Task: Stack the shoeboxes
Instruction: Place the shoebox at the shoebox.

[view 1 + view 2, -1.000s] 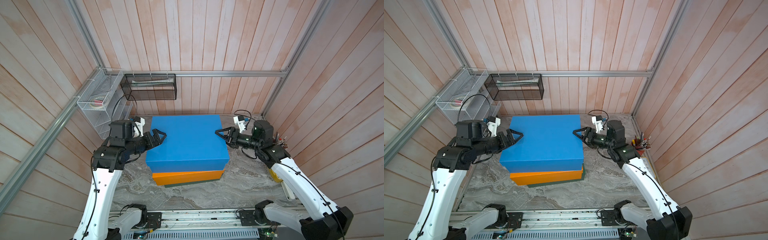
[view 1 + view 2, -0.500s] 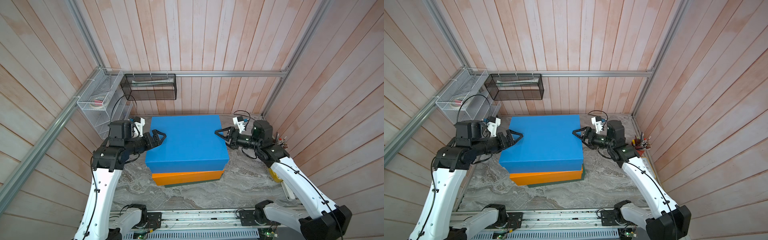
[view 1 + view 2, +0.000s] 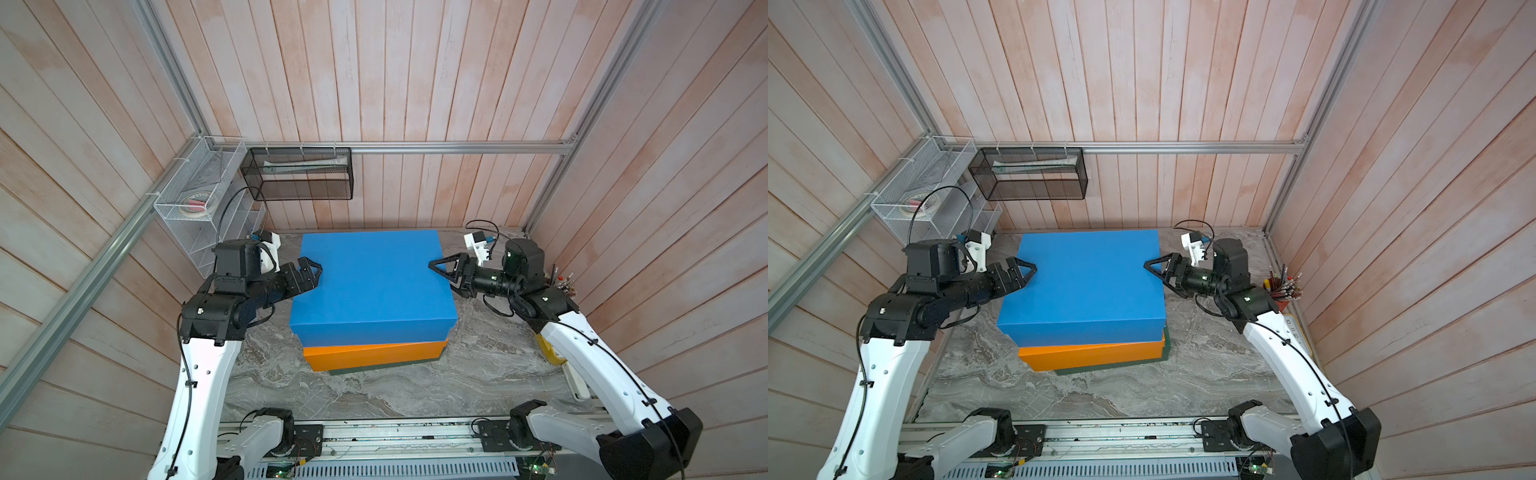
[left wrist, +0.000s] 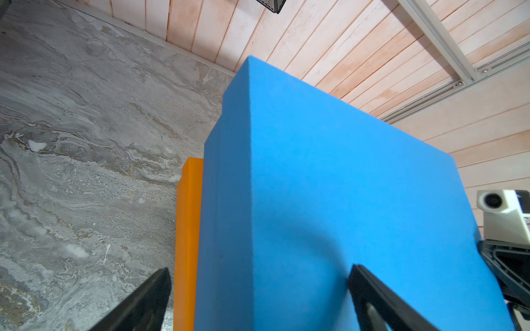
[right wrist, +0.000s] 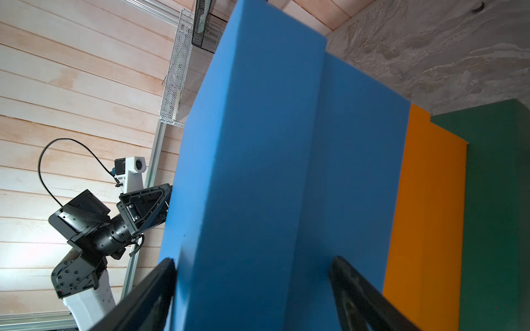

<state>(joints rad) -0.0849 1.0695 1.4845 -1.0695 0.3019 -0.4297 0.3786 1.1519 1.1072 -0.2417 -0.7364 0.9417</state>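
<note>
Shoeboxes, three in all, piled as one stack at the middle of the grey marbled table (image 3: 478, 374): dark green box (image 5: 493, 215) at the bottom, flat on the table and mostly hidden, only a thin strip of it seen in both top views; orange box (image 3: 374, 355) on top of it; blue box (image 3: 372, 286) uppermost, lid on, lying level. Edges not flush: blue box turned slightly askew to the orange one, green corner showing past the orange at the end nearest the right gripper (image 3: 441, 274). Two grippers, one at each short end of the blue box. At one end the left gripper (image 3: 312, 272), jaws spread to the full, straddling the upper end edge, one finger above the lid, the other out beside the end wall with a clear gap; nothing clamped. At the opposite end the right gripper, jaws likewise wide, one finger over the lid, the other down along the end wall; no hold on anything; cannot tell whether the tips touch the cardboard. Farther out, one black mesh basket (image 3: 297, 174) on the back wall, one white wire rack (image 3: 195, 203) in the left rear corner, one cup of pens (image 3: 1283, 286) by the right wall.
</note>
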